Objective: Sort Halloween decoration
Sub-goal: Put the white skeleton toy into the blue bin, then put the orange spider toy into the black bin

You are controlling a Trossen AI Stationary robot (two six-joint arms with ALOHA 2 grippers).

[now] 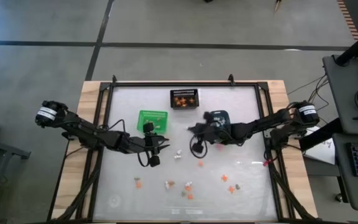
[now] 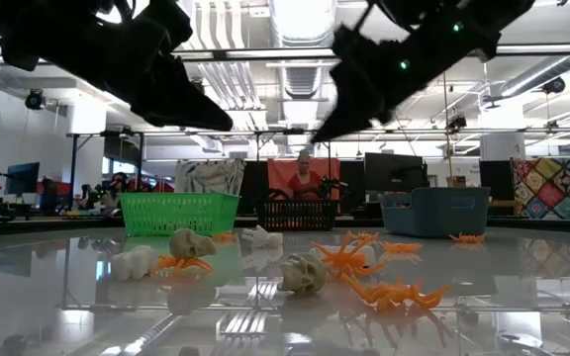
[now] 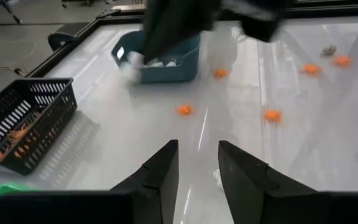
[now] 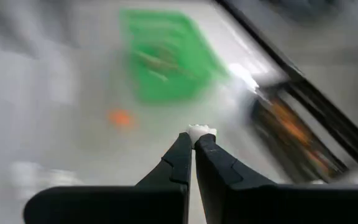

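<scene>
Right end effector, fingers pinched tight on a tiny white trinket, hangs above the table; the blue-grey bin sits just behind it. Release squarely over that bin. Left end effector waits nearby, parted, empty.

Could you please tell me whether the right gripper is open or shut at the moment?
Shut: in the right wrist view the right gripper has its fingers pressed together on a small white trinket at their tips.
</scene>
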